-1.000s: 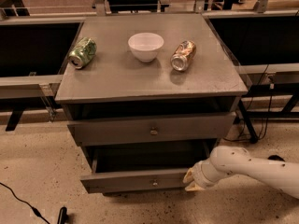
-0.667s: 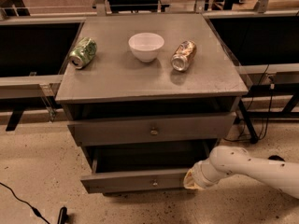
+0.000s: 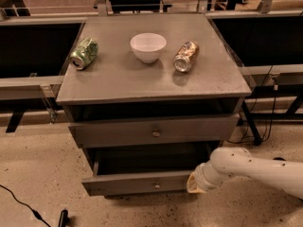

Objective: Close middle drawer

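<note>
The middle drawer (image 3: pixel 137 183) is the low grey front with a tiny round knob (image 3: pixel 156 185). It stands pulled well out of the grey cabinet, and its dark box shows behind the front. My gripper (image 3: pixel 193 183), at the end of the white arm (image 3: pixel 246 167), is at the right end of that drawer front, at or very close to the panel. Above it, the taller top drawer (image 3: pixel 154 129) with a larger brass knob is slightly open. The bottom drawer is hidden under the middle one.
On the cabinet top (image 3: pixel 118 79) lie a green can (image 3: pixel 84 53) on its side, a white bowl (image 3: pixel 148 47) and a brown can (image 3: pixel 186 56) on its side. Dark benches stand left and right. A black cable (image 3: pixel 21 203) runs over the floor at the lower left.
The gripper has stayed at the right end of the middle drawer front. The drawer stands about as far out as before.
</note>
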Motion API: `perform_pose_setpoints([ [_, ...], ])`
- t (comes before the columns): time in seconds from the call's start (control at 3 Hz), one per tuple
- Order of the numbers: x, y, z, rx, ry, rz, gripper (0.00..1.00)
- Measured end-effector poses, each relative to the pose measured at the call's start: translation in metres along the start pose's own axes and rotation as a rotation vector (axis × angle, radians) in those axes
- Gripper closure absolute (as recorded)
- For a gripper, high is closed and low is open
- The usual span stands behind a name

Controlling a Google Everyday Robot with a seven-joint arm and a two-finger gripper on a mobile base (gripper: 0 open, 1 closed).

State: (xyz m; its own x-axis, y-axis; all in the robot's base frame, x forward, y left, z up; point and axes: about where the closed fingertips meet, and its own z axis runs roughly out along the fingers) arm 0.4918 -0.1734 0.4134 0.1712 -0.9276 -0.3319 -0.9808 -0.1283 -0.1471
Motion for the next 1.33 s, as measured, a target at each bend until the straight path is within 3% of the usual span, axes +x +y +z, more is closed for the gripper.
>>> perform_pose_setpoints([
  [0.33,0.002,0.012,-0.005,-0.045,0.071,0.033,1.0],
  [0.67,0.008,0.013,-0.007,-0.042,0.086,0.075,1.0],
  [1.0,0.019,0.003,-0.005,-0.004,0.045,0.099,0.82],
  [1.33,0.028,-0.011,-0.002,0.023,0.024,0.099,0.59],
])
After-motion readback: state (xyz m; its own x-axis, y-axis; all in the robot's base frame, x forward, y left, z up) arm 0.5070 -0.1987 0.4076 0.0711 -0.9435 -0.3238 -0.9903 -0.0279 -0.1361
